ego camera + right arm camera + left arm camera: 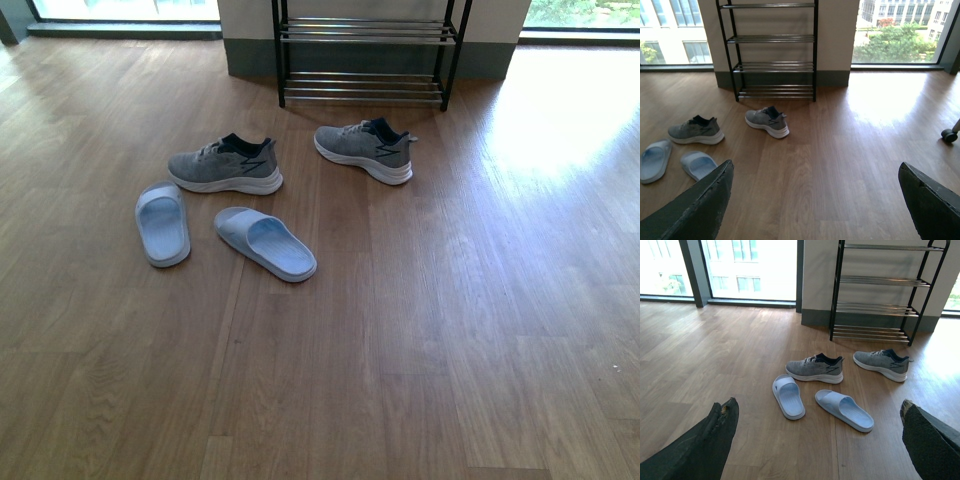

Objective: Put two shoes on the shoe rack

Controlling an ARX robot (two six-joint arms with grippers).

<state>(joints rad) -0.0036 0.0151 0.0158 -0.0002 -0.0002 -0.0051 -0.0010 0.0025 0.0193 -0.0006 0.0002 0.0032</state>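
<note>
here, two grey knit sneakers [225, 165] [364, 148] with white soles lie on the floor [420, 330], both arms' jaws spread wide.

A pale blue slipper [162, 224] and a second slipper [266, 243] lie soles down on the wood floor [450, 350], ahead of the left claw [817, 404], near each other but apart. Further ahead of the right claw [815, 165] and off to one side stands a black caster wheel [948, 135]. Beyond it, a window [900, 30] shows trees [890, 42].

No words or numbers to read anywhere, only a dark zigzag, wordless, on the left sneaker [225, 166] and the right sneaker [364, 150].
</note>
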